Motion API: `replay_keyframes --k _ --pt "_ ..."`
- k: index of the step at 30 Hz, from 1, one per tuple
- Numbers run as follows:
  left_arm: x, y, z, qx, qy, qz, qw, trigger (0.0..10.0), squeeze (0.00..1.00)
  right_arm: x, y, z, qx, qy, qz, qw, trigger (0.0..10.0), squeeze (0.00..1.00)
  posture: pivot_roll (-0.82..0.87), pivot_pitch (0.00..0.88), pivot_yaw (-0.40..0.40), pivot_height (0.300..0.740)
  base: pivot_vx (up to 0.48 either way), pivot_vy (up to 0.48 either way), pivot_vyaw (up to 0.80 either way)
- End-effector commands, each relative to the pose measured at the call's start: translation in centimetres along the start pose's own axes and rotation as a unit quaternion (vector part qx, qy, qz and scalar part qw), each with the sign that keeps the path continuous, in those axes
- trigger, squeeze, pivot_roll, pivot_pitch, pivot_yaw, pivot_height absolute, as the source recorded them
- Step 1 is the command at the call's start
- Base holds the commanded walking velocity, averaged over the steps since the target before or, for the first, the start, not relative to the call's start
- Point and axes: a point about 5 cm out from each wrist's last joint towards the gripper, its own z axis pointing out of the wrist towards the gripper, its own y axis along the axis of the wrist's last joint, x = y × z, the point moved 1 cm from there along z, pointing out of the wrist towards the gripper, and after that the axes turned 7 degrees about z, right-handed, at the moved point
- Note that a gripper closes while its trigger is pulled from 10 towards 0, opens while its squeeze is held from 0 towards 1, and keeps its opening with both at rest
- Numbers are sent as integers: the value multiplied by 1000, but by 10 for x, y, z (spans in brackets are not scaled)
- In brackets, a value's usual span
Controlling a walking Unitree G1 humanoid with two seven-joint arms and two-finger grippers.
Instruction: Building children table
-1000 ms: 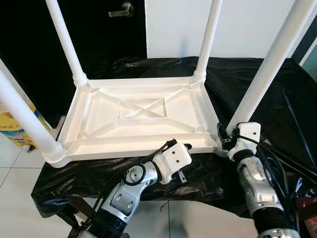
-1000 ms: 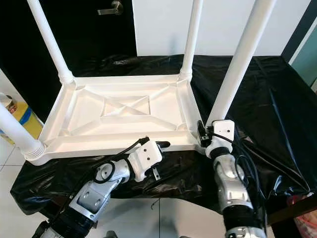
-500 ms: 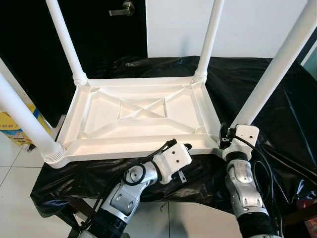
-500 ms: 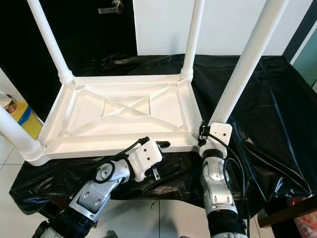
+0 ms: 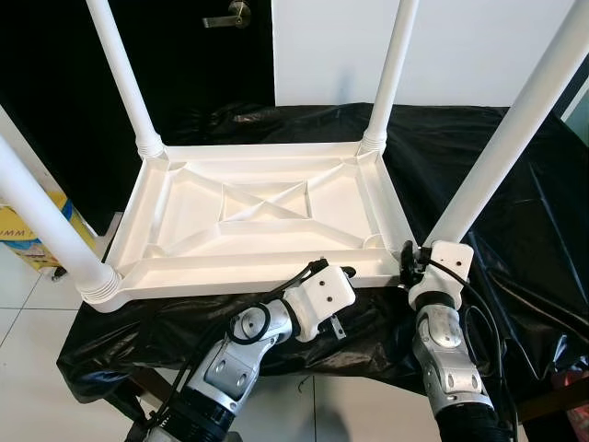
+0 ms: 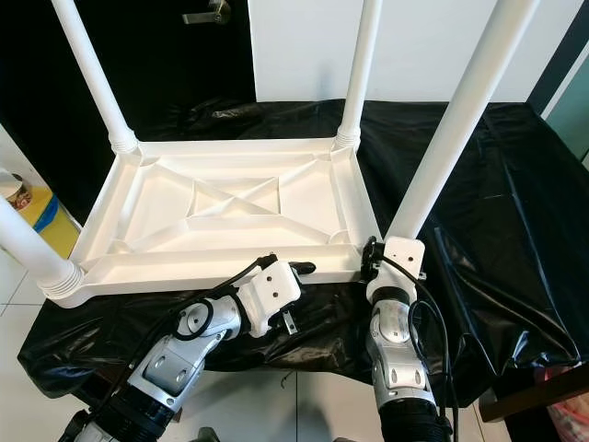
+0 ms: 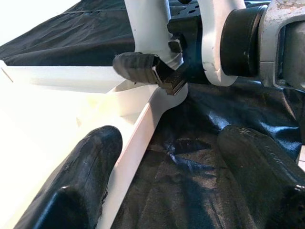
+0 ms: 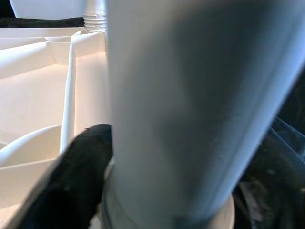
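A white plastic children's table (image 5: 258, 203) lies upside down on a black sheet. Three white legs stand in its corners: far left (image 5: 124, 83), far right (image 5: 386, 83) and near left (image 5: 46, 230). The fourth leg (image 5: 502, 157) leans at the near right corner. My right gripper (image 5: 414, 262) is shut on its base, with one black finger (image 8: 81, 176) against the tube. My left gripper (image 7: 170, 136) is open at the table's front rim, one finger (image 7: 90, 186) over the white rim and the other (image 7: 259, 176) over the black sheet.
The black plastic sheet (image 5: 515, 230) covers the work surface and hangs over its front edge. A dark door with a handle (image 5: 230, 17) stands behind. A yellow box (image 5: 23, 239) sits on the tiled floor at the left. Cables (image 6: 460, 295) trail from my right wrist.
My right gripper has shifted left and slightly toward me with the leg's base, closer to the near right corner, and its forearm has swung inward. The left arm has not moved.
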Motion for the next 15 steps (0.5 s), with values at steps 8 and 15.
replay_keyframes --k 8,15 --pt "1 0 2 7 22 5 1000 10000 0 -9 10 1 -15 94 13 995 10000 376 -13 15 -38 740 0 0 0" --pt "0 0 2 5 20 4 1000 10000 0 -16 18 5 -18 165 9 986 10000 0 -21 18 -36 740 0 0 0"
